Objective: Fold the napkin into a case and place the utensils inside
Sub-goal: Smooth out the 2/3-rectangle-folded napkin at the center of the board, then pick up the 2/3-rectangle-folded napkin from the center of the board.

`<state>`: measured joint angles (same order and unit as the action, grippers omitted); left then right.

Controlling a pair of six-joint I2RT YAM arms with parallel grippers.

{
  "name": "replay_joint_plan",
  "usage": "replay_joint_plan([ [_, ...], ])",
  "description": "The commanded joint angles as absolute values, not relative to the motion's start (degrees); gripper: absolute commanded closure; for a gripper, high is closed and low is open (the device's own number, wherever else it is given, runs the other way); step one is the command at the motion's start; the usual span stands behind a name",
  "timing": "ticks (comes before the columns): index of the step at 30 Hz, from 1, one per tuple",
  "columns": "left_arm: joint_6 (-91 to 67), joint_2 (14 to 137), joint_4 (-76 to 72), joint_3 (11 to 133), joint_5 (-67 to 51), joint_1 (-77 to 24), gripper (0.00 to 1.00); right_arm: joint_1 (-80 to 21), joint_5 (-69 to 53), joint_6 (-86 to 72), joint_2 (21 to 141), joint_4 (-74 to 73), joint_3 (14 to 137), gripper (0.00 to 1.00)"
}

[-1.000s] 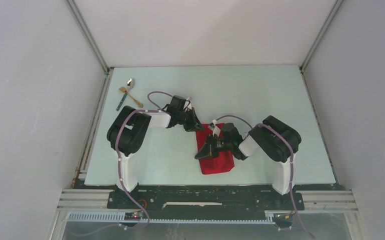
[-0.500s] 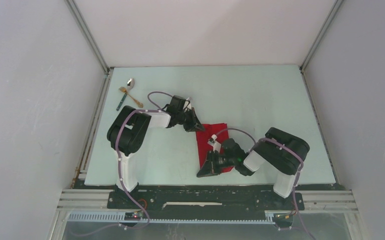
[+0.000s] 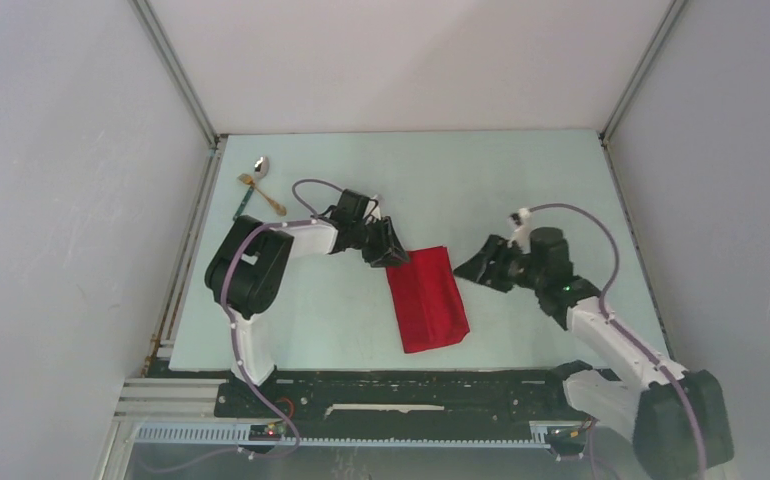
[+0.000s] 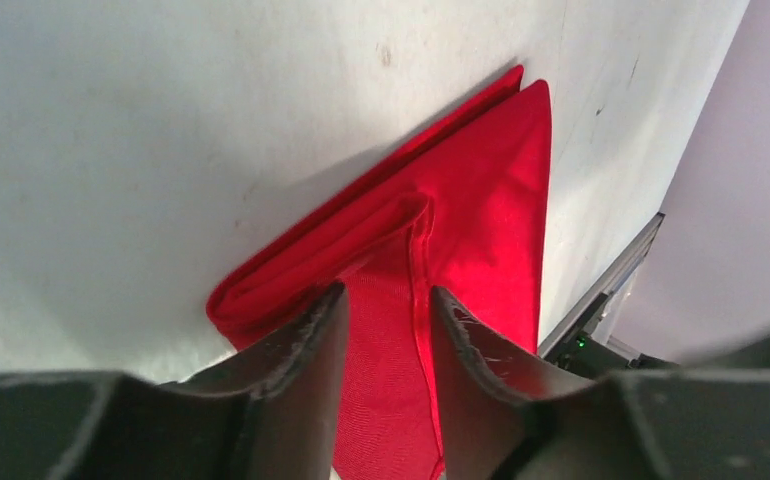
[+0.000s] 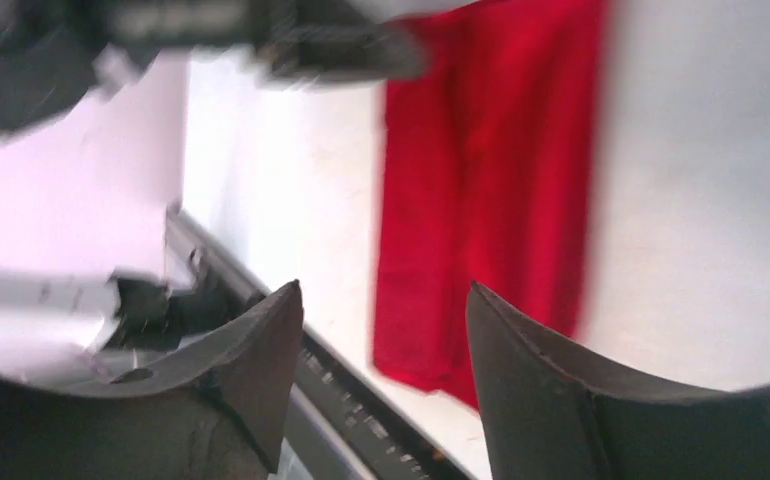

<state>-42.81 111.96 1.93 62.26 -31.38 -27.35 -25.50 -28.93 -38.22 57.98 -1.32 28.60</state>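
From the top camera I saw the case point(image 3: 428, 298), the red napkin folded into a long narrow packet, lying flat on the counter point(image 3: 521, 180) between the 2 arms. Only that view gave me the utensils: the teal-handled silver spoon point(image 3: 260, 165) and the gold fork point(image 3: 261, 192) sat together at the far left corner, well apart from the case and outside it. The left pincer point(image 3: 386, 248) was at the case's far left corner, and the right pincer point(image 3: 476, 270) hung just beside its right edge, not touching. The left wrist camera showed what the top one could not: the layered folds of the case point(image 4: 461, 220) and a raised hem running between the left pincer's point(image 4: 386, 300) fingers, which stood a little apart astride the cloth with red showing through the gap. The right wrist view was blurred, but the right pincer point(image 5: 381, 300) stood wide apart with nothing between its fingers, the case point(image 5: 491, 190) lying beyond them.
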Motion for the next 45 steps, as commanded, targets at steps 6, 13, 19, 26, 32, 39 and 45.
replay_joint_plan([
  [6, -37.23, 97.66, 17.68, 66.71, -28.64, -28.37, 0.42, -6.26, -45.29, -27.99, 74.02, -10.90, 27.72, 0.02],
  [13, -34.80, 88.07, 26.50, 63.84, -19.57, -37.52, 0.37, -11.25, -43.91, -31.00, 78.44, -3.16, 23.46, 0.27],
  [19, -35.32, 79.71, 27.20, 57.84, 4.06, -54.86, 0.34, -18.17, -41.69, -37.49, 81.76, 6.96, 20.00, 0.60],
  [26, -42.04, 83.88, 30.40, 60.13, 15.16, -68.38, 0.32, -29.58, -35.55, -57.55, 82.55, 28.54, 15.21, 0.69],
  [32, -44.50, 97.28, 42.06, 72.77, 21.39, -74.62, 0.32, -21.18, -29.84, -49.32, 76.81, 7.06, 19.00, 0.23],
  [39, -46.57, 111.94, 54.75, 88.12, 22.08, -78.44, 0.34, -6.22, -22.51, -41.12, 65.35, -11.85, 20.69, 0.16],
  [45, -47.77, 117.63, 57.00, 91.61, 21.44, -79.04, 0.42, -3.60, -12.58, -42.68, 56.66, -18.48, 20.65, 0.17],
])
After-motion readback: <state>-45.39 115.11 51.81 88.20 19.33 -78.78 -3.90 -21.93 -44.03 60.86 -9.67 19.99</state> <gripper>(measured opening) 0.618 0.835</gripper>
